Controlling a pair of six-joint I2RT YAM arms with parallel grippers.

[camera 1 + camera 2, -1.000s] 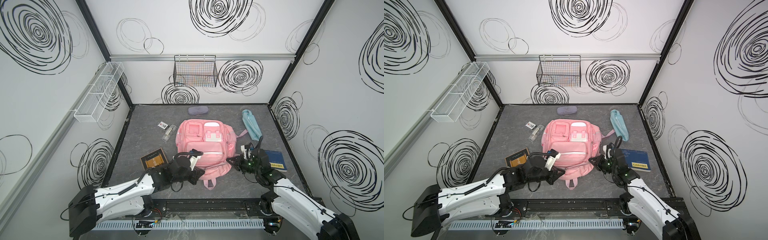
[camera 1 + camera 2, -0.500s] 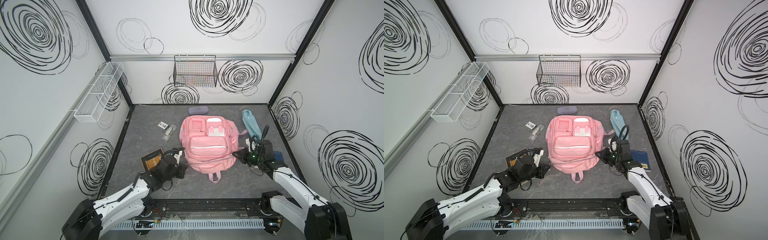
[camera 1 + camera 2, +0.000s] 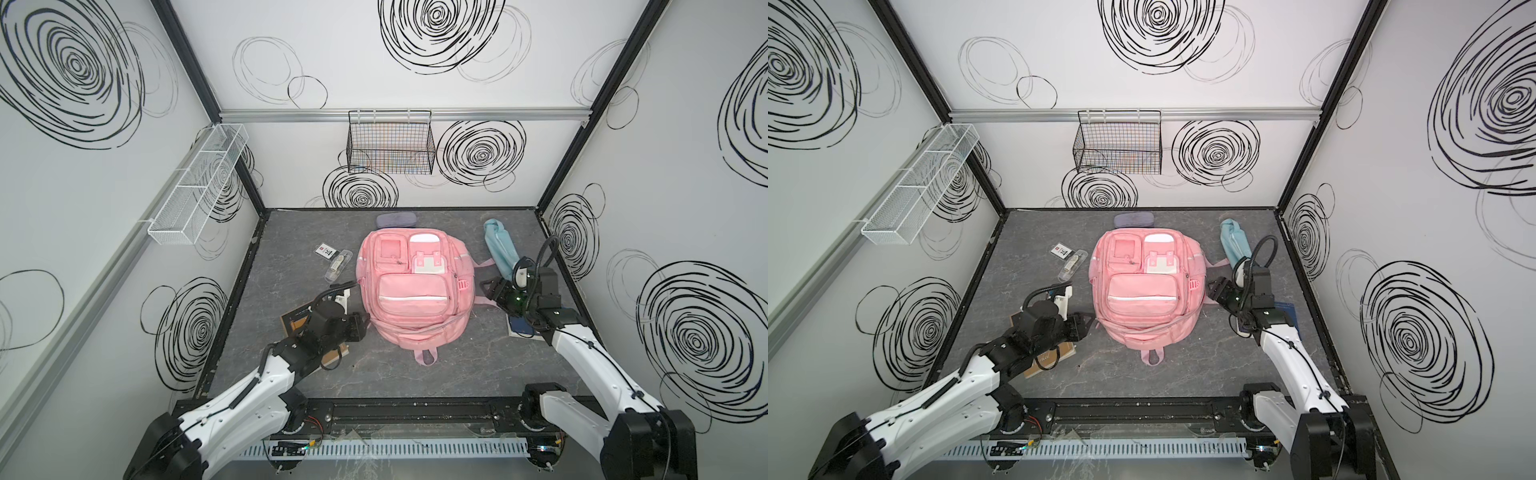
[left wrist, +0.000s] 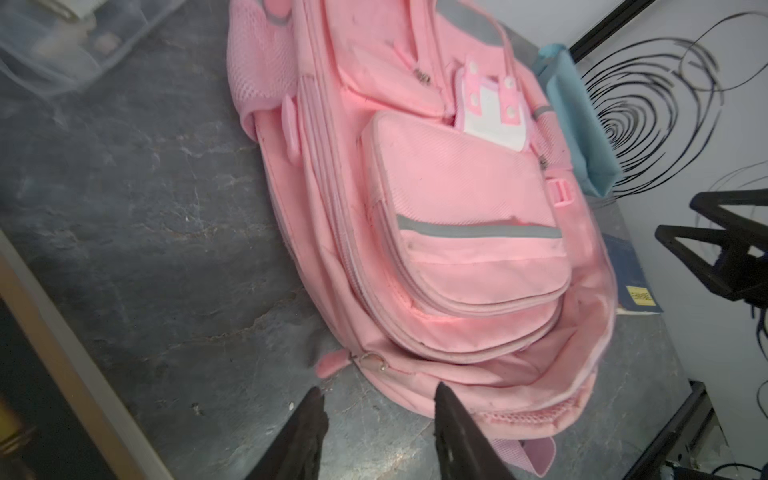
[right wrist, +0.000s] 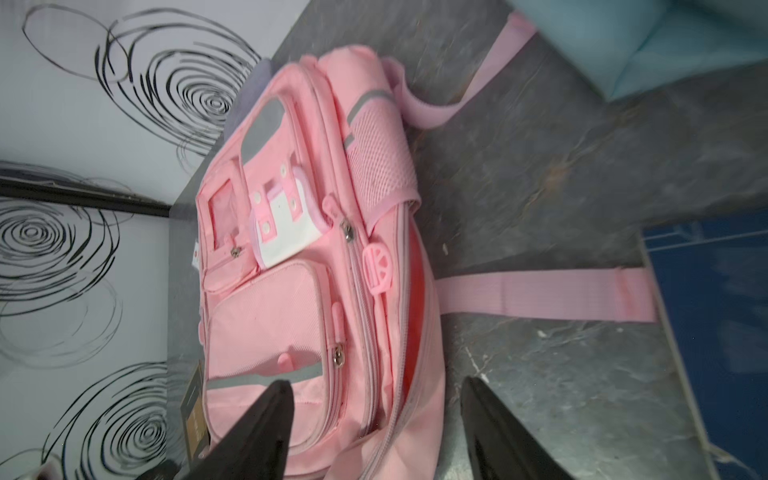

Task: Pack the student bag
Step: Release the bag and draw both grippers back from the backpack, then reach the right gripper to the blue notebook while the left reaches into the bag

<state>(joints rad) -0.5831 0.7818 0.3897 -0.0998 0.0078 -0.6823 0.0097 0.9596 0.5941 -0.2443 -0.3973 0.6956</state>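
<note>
- The student bag (image 3: 409, 291) is lying flat, front pockets facing up, in the middle of the grey table (image 3: 415, 382) in both top views, with its carry loop pointing toward the robot's base.
- In the left wrist view the bag's (image 4: 457, 208) main compartment is gaping along its near edge.
- The left gripper (image 3: 365, 326) is hovering just beside the bag's near-left corner. Its fingers (image 4: 307, 419) are standing apart in the wrist view with table and the bag's edge showing between them; it is grasping nothing.
- The right gripper (image 3: 490, 286) is hanging just beside the bag's right side. In the right wrist view its fingers (image 5: 266, 415) are spread wide and are clamping nothing; one is showing in front of the front pocket, the other in front of the table.
- A pink strap (image 5: 540, 299) is running out from the bag's right side and reaching the edge of a blue book (image 5: 715, 332).
- A light-blue pouch (image 3: 500, 249) is lying to the right of the bag, toward the back wall.
- A grey case (image 3: 396, 219) is sitting right behind the bag's far end; contact cannot be determined.
- A card (image 3: 325, 250) and a clear packet (image 3: 338, 266) are lying to the left of the bag, apart from it.
- A brown-edged dark board (image 3: 297, 322) is lying partly under the left arm.
</note>
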